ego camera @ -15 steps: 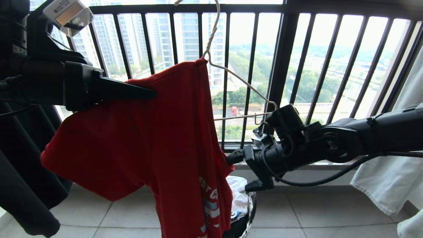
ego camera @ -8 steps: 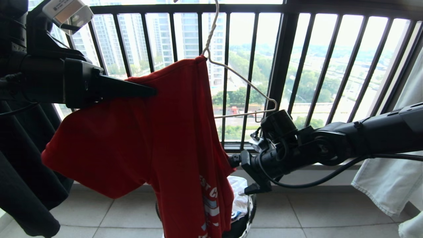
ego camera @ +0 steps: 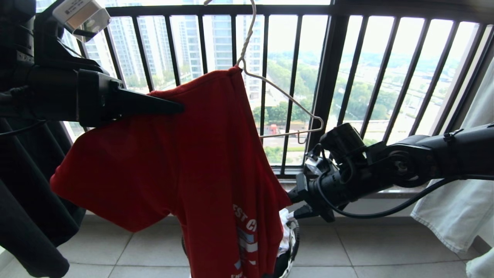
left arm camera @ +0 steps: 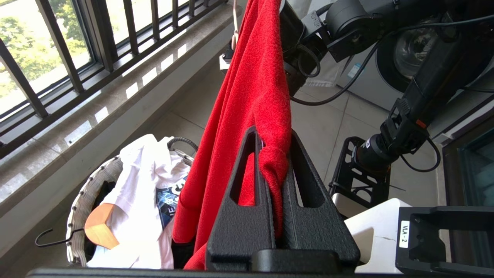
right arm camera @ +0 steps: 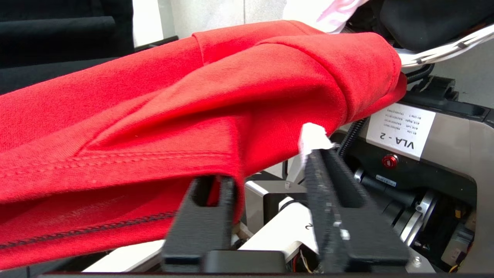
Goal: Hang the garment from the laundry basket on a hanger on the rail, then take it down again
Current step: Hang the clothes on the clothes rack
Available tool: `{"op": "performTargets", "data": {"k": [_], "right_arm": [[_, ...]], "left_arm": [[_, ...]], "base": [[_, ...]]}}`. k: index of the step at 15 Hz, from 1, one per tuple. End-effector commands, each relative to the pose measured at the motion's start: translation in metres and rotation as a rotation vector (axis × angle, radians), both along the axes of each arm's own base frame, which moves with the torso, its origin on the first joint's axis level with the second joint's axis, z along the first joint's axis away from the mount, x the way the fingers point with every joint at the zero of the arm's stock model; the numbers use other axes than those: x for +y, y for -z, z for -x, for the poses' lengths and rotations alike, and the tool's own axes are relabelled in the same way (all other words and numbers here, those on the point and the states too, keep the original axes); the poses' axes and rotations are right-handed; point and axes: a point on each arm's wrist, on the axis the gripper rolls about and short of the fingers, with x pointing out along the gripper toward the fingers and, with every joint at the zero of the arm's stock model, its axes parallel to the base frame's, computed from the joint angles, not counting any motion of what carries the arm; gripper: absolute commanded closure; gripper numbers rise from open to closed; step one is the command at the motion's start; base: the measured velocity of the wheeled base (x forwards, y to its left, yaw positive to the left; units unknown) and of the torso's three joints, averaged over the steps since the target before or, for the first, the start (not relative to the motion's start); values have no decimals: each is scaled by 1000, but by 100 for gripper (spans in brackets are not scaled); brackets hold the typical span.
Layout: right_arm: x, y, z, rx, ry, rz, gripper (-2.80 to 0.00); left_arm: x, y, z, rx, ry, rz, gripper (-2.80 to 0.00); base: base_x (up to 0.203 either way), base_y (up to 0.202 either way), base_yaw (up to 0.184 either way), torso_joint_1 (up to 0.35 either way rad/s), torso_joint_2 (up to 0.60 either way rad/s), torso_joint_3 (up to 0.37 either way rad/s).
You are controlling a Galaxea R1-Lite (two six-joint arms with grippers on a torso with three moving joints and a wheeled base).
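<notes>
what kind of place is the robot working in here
Most likely a high-rise apartment balcony used for laundry: a black barred window railing overlooks tower blocks, a red T-shirt hangs on a thin off-white wire hanger, and a small round woven laundry basket sits on the tiled floor.

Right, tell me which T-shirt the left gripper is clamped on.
The red T-shirt draped over the wire hanger: the left gripper pinches its fabric. The white T-shirt with blue print lies in the laundry basket.
</notes>
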Motion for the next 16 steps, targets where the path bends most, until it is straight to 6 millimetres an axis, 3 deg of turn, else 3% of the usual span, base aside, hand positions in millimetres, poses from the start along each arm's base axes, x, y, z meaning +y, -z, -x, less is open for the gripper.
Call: {"op": "performTargets", "data": {"k": [1, 7, 10, 14, 16], "right_arm": [[-13, -5, 2, -3, 29, -2, 0], [-51, -10, -4, -31, 125, 3, 0], [-68, -26, -10, -94, 170, -10, 0], [-86, -60, -25, -169, 217, -9, 0], [-93, -66, -33, -169, 233, 4, 0]], "left_arm": [[0, 1, -1, 4, 5, 1, 0], [-1, 2, -2, 8, 7, -1, 0], [-1, 2, -2, 9, 8, -1, 0], [-6, 4, 1, 15, 31, -2, 0], [-12, 7, 3, 26, 61, -5, 0]], "base": [[0, 0, 0, 0, 0, 0], [0, 0, 0, 0, 0, 0], [0, 0, 0, 0, 0, 0], [0, 0, 0, 0, 0, 0], [0, 0, 0, 0, 0, 0]]}}
